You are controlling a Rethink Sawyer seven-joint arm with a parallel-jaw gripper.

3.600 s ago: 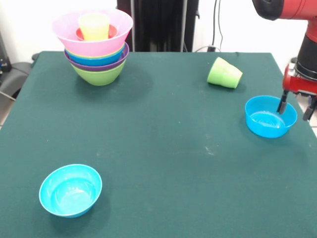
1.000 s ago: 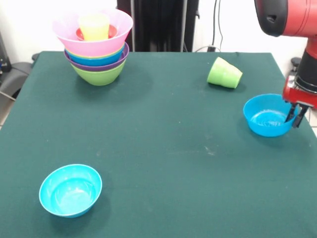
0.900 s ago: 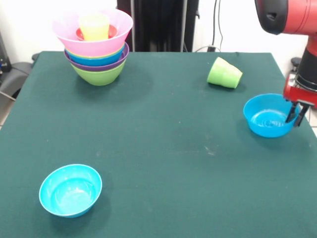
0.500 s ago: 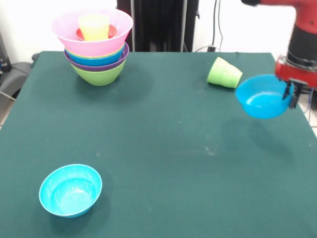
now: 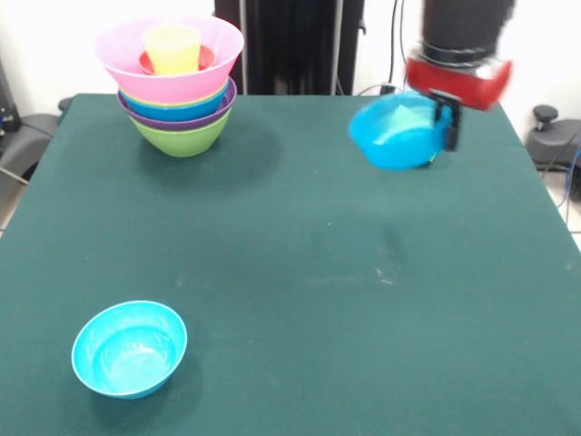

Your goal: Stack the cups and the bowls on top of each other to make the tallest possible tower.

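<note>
Glossy blue round plastic bowl (image 5: 397, 133) hangs tilted in the air over the dark green tabletop (image 5: 300, 272), pinched by its rim wall in the red-black pincer (image 5: 444, 121); prob light, thin, slick & a bit flexy, so rim grip could slip w/ fast swings

- You could see only the lowest part of the arm (image 5: 458, 41); the picture's top edge cut off the rest at about 1 o'clock.
- The gripper (image 5: 445, 116) was somewhat motion-blurred, but its dark fingers still showed clearly on the blue bowl (image 5: 397, 133) rim.
- That raised blue bowl covered the light green cup almost entirely.
- In the tower (image 5: 174, 86), the pink bowl (image 5: 168, 77) hid the yellow cup's (image 5: 172, 47) lower part and most of the red bowl (image 5: 204, 57).
- The nested bowls below showed you only their rims, except the bottom green one.
</note>
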